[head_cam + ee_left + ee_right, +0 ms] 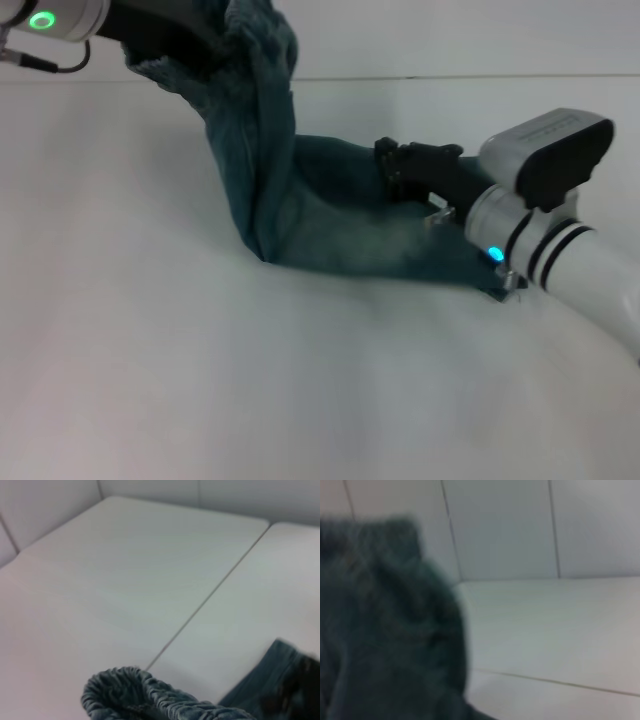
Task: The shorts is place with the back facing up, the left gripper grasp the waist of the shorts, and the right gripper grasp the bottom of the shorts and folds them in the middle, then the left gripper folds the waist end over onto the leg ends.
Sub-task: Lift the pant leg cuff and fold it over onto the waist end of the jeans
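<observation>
Nearest, the white desk (200, 380) lies bare and smooth, a thin seam crossing it farther back. Past that, the shorts (350, 225) lie with their lower part flat on the desk, toward the robot's right, while the waist end rises steeply up and to the left. The right tool (415, 165), black on a silver wrist, rests low on the flat denim; I judge it is pinning the leg ends so the cloth does not slide, though whether its fingers are clamped or apart I cannot tell. Farther off and higher, the left tool (170, 45) holds the gathered elastic waist in the air, closed on the cloth as far as the hanging fabric suggests; its fingers are mostly buried in the folds. That lift looks meant to carry the waist over toward the leg ends, so the last fold seems under way and not yet laid down. Behind everything stands a plain pale panelled wall (520, 530).
</observation>
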